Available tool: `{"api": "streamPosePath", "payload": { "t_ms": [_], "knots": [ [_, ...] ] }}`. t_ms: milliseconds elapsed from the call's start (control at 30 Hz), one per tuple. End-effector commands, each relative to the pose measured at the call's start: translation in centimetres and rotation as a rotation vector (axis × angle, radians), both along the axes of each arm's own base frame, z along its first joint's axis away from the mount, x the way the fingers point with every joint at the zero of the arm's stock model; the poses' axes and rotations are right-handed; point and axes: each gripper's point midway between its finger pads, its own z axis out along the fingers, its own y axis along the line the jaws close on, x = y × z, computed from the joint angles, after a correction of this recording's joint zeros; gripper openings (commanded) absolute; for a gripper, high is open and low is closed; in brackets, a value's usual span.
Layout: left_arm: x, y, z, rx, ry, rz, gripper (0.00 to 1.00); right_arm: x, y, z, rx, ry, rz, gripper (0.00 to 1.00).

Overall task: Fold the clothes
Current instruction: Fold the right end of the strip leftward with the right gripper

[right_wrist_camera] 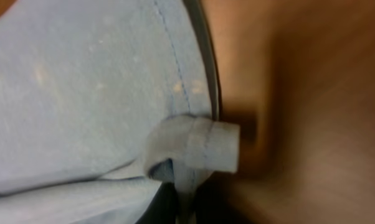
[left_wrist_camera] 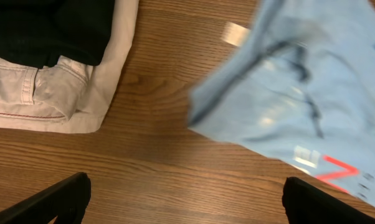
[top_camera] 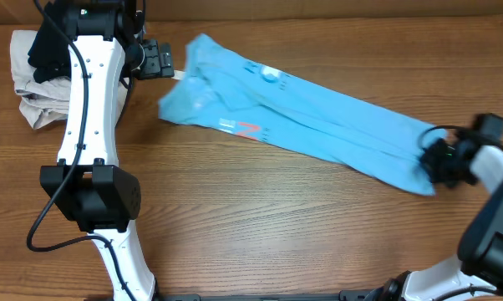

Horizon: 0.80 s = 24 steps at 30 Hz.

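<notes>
T-shirt (top_camera: pixel 318 117): lies as a long, rumpled band running diagonally on the surface (top_camera: pixel 276 217), from upper centre-left down to the right edge; chest lettering faces up near the upper-left end.
Right claw (top_camera: pixel 439 159): pinches the shirt's lower-right end; the right wrist view shows the hem bunched into a small roll at the grip.
Left claw (top_camera: pixel 158 58): spread wide and holding nothing; it hovers just beside the shirt's upper-left end, over bare wood.
Neighbouring items: beige garment (top_camera: pixel 30 104) with a black garment (left_wrist_camera: pixel 44 25) on it, at the upper left, near the left claw but apart from the shirt.
Step in hand (judged): spreading the shirt flat before any fold.
Procedure: bring the left claw onto the upper-left end and take a single layer at the edge, not the crumpled mass.
Procedure: draw both ends apart evenly so the creases flatten.
Caution: keep the left claw off the beige garment.
Caution: a thin pinch on the hem may slip under tension.
</notes>
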Motion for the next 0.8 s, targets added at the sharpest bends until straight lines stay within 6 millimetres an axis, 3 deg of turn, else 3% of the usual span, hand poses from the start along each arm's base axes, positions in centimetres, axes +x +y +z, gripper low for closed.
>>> {"api": "streamPosePath", "payload": {
  "t_ms": [0,133,233,333,667,767],
  "knots": [
    [0.0,0.5,2.1,0.016,-0.051,-0.01,1.0,0.7,-4.4,5.9,-0.063,-0.113,-0.062,0.04],
    [0.0,0.5,2.1,0.016,-0.051,-0.012,1.0,1.7,-4.6,10.7,-0.064,-0.232,0.012,0.04],
    [-0.1,0.5,2.1,0.016,-0.048,-0.012,1.0,2.7,-3.0,13.3,-0.055,-0.261,0.061,0.04],
    [0.0,0.3,2.1,0.016,-0.052,-0.015,1.0,4.2,1.1,14.8,-0.009,-0.271,0.185,0.04],
    [0.5,0.2,2.3,0.011,-0.073,-0.016,1.0,8.7,14.7,15.6,0.019,-0.315,0.428,0.04],
    [0.7,0.2,2.3,0.009,-0.081,-0.017,1.0,10.0,17.7,15.3,0.012,-0.337,0.454,0.04]
  ]
}}
